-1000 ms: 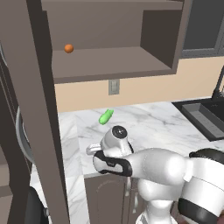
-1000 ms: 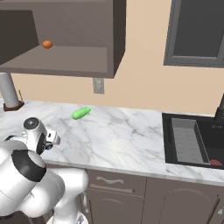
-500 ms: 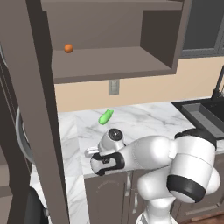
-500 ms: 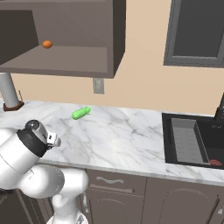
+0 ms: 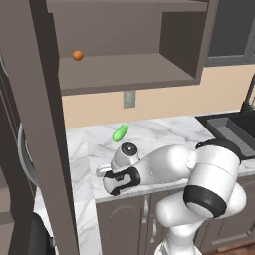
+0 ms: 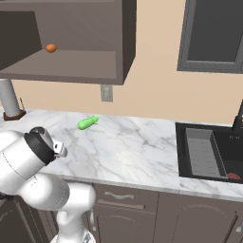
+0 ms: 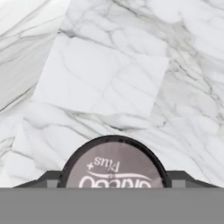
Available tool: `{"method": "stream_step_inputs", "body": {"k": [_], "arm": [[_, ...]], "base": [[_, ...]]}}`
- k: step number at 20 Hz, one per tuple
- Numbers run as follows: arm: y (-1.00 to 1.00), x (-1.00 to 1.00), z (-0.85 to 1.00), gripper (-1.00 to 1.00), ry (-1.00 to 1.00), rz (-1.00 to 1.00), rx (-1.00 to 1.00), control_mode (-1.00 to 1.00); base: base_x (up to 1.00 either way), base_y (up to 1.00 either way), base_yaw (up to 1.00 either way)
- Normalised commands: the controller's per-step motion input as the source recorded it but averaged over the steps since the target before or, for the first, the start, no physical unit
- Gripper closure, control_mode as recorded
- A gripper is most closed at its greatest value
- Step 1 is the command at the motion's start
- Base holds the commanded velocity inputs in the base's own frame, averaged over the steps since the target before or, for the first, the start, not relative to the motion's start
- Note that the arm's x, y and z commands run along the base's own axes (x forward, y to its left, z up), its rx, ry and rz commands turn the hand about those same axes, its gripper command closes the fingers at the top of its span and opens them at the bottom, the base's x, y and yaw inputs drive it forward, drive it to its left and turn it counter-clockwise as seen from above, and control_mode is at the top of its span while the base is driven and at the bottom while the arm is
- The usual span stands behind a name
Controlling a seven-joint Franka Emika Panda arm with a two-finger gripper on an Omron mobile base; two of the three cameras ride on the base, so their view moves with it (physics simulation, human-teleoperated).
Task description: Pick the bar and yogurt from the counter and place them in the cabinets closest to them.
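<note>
- The desk (image 6: 142, 147) is a white marble slab with grey veins, over grey-brown base cabinets.
- One yogurt (image 7: 114, 164), with a round, dark-rimmed lid bearing pale lettering, sits on the marble directly between the jaws.
- Whether the jaws are grasping the yogurt cannot be told.
- One green elongated item (image 5: 120, 133) lies on the desk.
- One wall cabinet (image 5: 124, 69) holds one orange ball (image 5: 77, 55).

Bent low over counter (image 5: 164, 132) edge; green pod (image 5: 119, 133) behind on marble, orange ball (image 5: 77, 55) on cabinet shelf (image 5: 134, 67).
</note>
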Motion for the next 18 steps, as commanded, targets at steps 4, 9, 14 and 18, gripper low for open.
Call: {"method": "stream_step_inputs", "body": {"k": [4,9,14,18], "arm": [[0.0,0.0,0.0,1.0,0.03,0.0,0.0,-1.0],[0.0,0.0,0.13,1.0,0.0,0.0,0.0,-1.0],[0.0,-0.07,0.46,1.0,0.0,-0.02,0.0,-1.0],[0.0,-0.09,0.6,1.0,0.0,-0.03,0.0,-1.0]], "base": [[0.0,0.0,0.0],[0.0,0.0,0.0],[0.0,0.0,0.0],[0.0,0.0,0.0]]}}
